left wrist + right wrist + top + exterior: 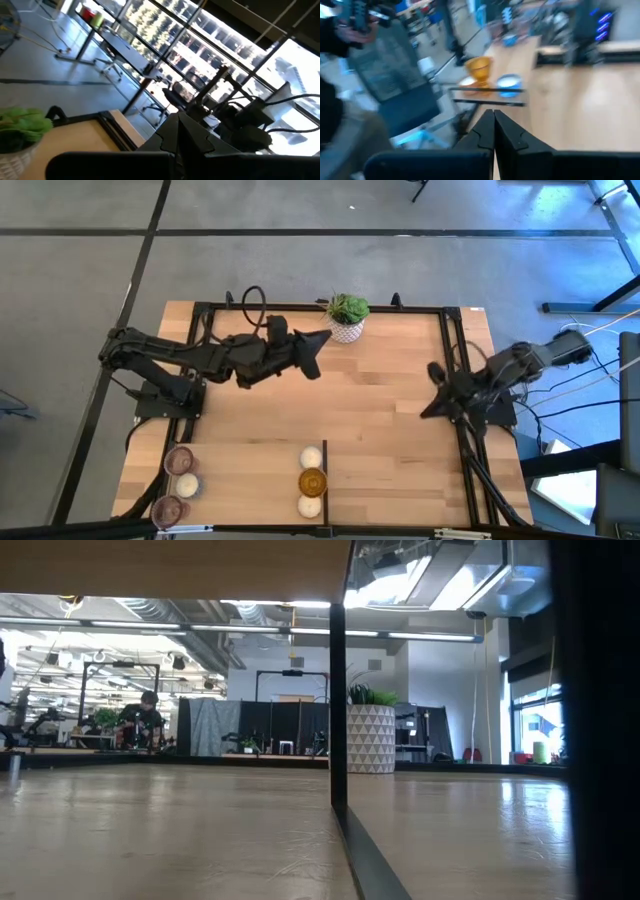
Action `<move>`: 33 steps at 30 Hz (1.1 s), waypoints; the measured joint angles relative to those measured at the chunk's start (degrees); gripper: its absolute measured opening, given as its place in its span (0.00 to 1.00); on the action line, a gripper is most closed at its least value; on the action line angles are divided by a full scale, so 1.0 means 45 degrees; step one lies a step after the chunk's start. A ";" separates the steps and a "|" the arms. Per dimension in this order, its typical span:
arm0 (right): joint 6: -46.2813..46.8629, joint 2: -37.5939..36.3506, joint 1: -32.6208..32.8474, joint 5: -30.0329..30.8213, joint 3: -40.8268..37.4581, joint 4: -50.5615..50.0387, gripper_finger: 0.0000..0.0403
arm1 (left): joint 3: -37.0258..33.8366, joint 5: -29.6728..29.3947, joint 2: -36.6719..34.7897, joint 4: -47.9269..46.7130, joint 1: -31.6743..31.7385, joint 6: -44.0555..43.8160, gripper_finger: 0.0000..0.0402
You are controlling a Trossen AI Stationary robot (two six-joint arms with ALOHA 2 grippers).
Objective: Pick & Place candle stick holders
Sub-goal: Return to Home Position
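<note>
High view: three candle stick holders [187, 485] line up at the counter [400, 440] corner, well apart from the left tool [178, 127], which is pressed together near the plant pot [347, 332]. Amber holder [312, 481], a white one on each side, sits well apart from both tools. Right tool [493, 120] is pressed together too.

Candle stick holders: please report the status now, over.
Left gripper shut, empty, near plant pot. Right gripper shut, empty, at right of table. Six candle stick holders standing in two rows of three. Nothing in the way.
</note>
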 joint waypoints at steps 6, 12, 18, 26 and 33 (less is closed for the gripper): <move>-0.1086 -0.2979 -0.1629 0.1144 -0.1898 0.0020 0.00 | 0.0000 -0.0731 0.0102 -0.0010 0.0011 -0.0326 0.00; -0.1905 -0.4428 -0.3246 0.3205 -0.3008 -0.0727 0.00 | 0.0000 -0.0744 0.0097 -0.0005 0.0326 -0.0376 0.00; -0.2089 -0.4470 -0.4260 0.2831 -0.4342 -0.0890 0.00 | 0.0000 -0.0358 0.0097 -0.0010 0.0765 -0.0670 0.00; -0.1100 -0.4431 -0.4745 -0.1000 -0.6416 0.1493 0.00 | 0.0000 -0.0052 0.0165 -0.0029 0.1026 -0.1005 0.00; -0.0143 -0.4436 -0.5249 -0.2151 -0.8006 0.3500 0.00 | 0.0024 -0.0030 0.0408 0.0020 0.1016 -0.1377 0.00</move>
